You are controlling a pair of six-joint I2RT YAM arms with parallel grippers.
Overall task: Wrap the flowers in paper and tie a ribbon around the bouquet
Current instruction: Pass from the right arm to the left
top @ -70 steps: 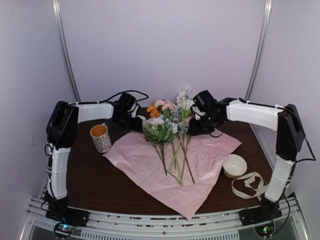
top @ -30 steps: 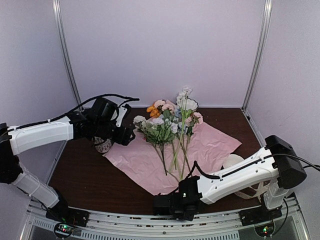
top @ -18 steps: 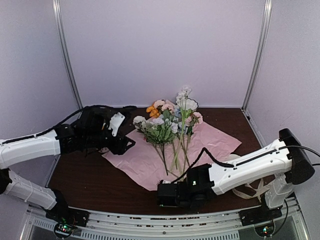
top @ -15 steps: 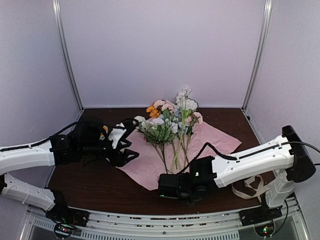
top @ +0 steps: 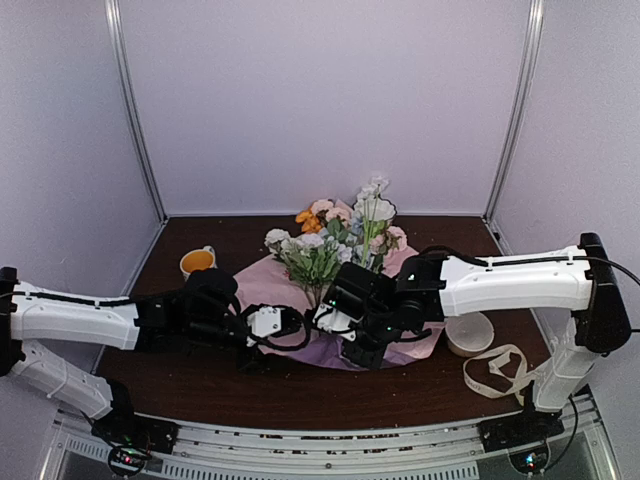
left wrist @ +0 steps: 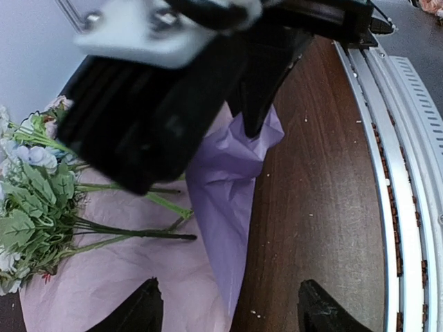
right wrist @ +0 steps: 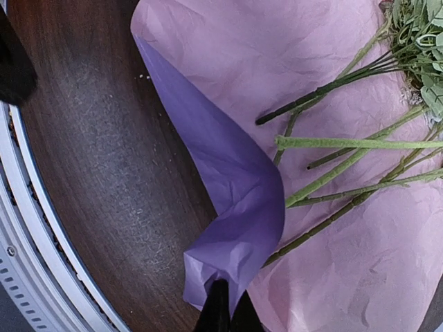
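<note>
Centrally on the surface (top: 300, 395) lies the paper (right wrist: 325, 62), pink side up. The flowers (top: 315, 255) rest on it, their stems (right wrist: 346, 144) running toward the near edge. The paper's near corner (right wrist: 235, 228), purple underside showing, is pinched in the closed right fingers (right wrist: 216, 312) and curls over the stem ends. The left fingers (left wrist: 142, 315) stand open and hold nothing, with that corner directly ahead of them. The fold probably has to travel along the stems.
</note>
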